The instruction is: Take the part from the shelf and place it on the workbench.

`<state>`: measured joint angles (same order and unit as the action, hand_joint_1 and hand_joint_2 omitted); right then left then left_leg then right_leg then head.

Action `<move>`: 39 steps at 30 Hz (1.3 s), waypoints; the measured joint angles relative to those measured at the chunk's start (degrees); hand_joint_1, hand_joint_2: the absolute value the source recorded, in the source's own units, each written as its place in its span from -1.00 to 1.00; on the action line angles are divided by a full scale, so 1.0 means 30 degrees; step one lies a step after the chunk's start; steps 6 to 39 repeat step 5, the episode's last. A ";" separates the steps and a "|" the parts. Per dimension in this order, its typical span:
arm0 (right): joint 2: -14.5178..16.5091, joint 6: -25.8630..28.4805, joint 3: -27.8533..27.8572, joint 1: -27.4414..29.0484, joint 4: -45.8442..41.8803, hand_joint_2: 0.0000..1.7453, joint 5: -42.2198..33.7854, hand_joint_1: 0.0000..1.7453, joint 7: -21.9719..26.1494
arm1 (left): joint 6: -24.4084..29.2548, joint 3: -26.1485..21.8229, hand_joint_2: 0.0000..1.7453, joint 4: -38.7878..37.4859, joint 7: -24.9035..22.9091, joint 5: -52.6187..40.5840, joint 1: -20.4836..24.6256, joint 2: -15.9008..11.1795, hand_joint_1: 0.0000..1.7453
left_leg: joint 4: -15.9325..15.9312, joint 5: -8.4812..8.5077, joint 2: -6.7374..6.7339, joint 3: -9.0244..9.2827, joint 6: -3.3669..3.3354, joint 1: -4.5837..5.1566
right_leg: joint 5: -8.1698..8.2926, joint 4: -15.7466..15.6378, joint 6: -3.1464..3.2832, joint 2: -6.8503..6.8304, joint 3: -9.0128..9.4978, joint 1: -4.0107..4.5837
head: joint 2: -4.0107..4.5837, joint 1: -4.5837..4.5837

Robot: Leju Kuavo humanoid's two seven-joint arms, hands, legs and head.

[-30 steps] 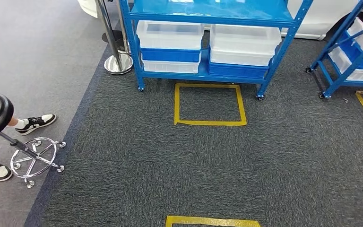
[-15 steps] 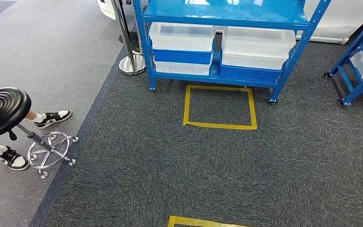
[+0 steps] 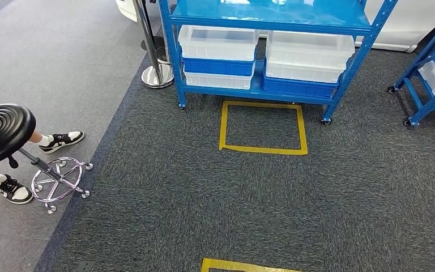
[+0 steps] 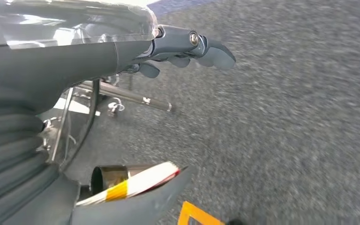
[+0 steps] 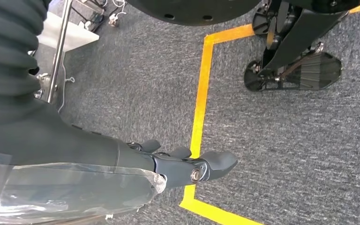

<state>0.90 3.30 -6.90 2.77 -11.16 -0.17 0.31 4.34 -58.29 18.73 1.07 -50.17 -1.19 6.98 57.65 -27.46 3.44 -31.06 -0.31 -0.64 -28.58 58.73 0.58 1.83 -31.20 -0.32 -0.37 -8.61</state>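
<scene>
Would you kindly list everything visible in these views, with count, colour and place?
Shelf: one whole, blue, straight ahead; part of a second, also blue, at far right.
Bins: six on the near shelf's bottom level, stacked in two piles, white over blue.
Tape squares: yellow, one before the shelf, part of another at the head view's lower edge.
Carpet: dark grey, underfoot.
Stanchion: one, chrome, left of the shelf.
Stool: one, black seat, chrome wheeled base, at left.
Person's shoes: two, black and white, by the stool.
Left hand: grey, empty, hanging over the carpet.
Right hand: grey, empty, above a yellow tape line.
</scene>
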 joint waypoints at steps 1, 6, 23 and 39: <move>0.0000 -0.0031 0.0067 0.0048 -0.0098 -1.00 0.0000 -1.00 -0.0002 | -0.0031 0.0561 -1.00 0.0018 -0.0007 0.0501 -0.0078 -0.0059 -1.00 | 0.0007 -0.0002 0.0000 -0.0004 0.0001 0.0004 | 0.0000 -0.0001 -0.0002 0.0000 0.0000 -0.0005 | 0.0000 -0.0002; 0.0001 -0.0099 0.0268 0.0225 -0.0443 -1.00 0.0000 -1.00 -0.0041 | -0.0125 0.2519 -1.00 0.0121 -0.0024 0.2216 -0.0346 -0.0271 -1.00 | 0.0029 -0.0012 -0.0001 -0.0016 0.0001 0.0009 | 0.0003 -0.0004 -0.0011 -0.0001 0.0000 -0.0012 | 0.0000 -0.0002; 0.0001 -0.0099 0.0268 0.0225 -0.0443 -1.00 0.0000 -1.00 -0.0041 | -0.0125 0.2519 -1.00 0.0121 -0.0024 0.2216 -0.0346 -0.0271 -1.00 | 0.0029 -0.0012 -0.0001 -0.0016 0.0001 0.0009 | 0.0003 -0.0004 -0.0011 -0.0001 0.0000 -0.0012 | 0.0000 -0.0002; 0.0001 -0.0099 0.0268 0.0225 -0.0443 -1.00 0.0000 -1.00 -0.0041 | -0.0125 0.2519 -1.00 0.0121 -0.0024 0.2216 -0.0346 -0.0271 -1.00 | 0.0029 -0.0012 -0.0001 -0.0016 0.0001 0.0009 | 0.0003 -0.0004 -0.0011 -0.0001 0.0000 -0.0012 | 0.0000 -0.0002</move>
